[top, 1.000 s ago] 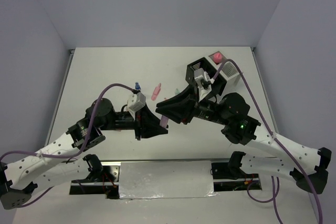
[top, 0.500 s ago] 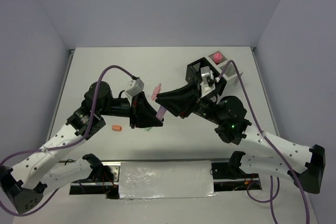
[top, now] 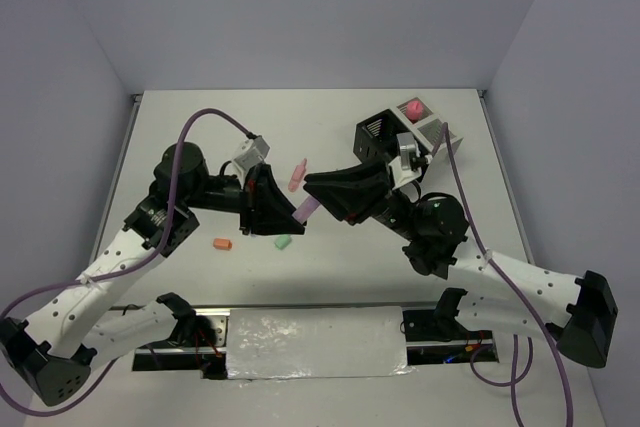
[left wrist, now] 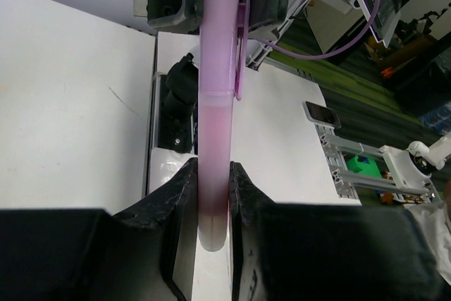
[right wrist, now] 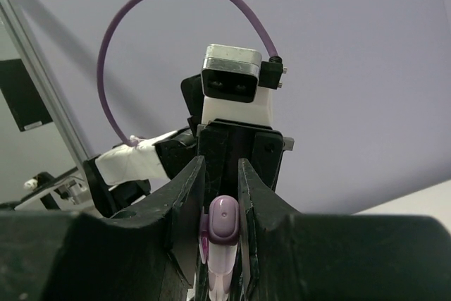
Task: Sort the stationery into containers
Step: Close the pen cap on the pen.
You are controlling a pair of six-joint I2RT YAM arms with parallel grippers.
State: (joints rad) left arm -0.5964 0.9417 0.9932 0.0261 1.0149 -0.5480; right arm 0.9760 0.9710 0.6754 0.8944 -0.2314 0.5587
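Observation:
A pale purple highlighter (top: 307,211) hangs above the table's middle, held between both grippers. My left gripper (top: 293,217) is shut on its body end (left wrist: 213,195). My right gripper (top: 320,199) is shut on its capped end (right wrist: 224,225). In the left wrist view the highlighter (left wrist: 218,103) runs straight up into the right gripper's jaws. The black container (top: 377,133) and the white container (top: 436,134) stand at the back right, with a pink item (top: 411,107) at the white one's far side. A pink highlighter (top: 297,175), an orange eraser (top: 223,244) and a green eraser (top: 283,242) lie on the table.
The white table (top: 200,137) ends at grey walls behind and on both sides. Purple cables loop over each wrist. Both arm bases sit at the near edge beside a white strip (top: 315,342).
Both grippers have swung with the purple highlighter kept between them. The left arm's elbow moved back and left, uncovering the orange and green erasers. A small blue-capped item near the left wrist is now hidden.

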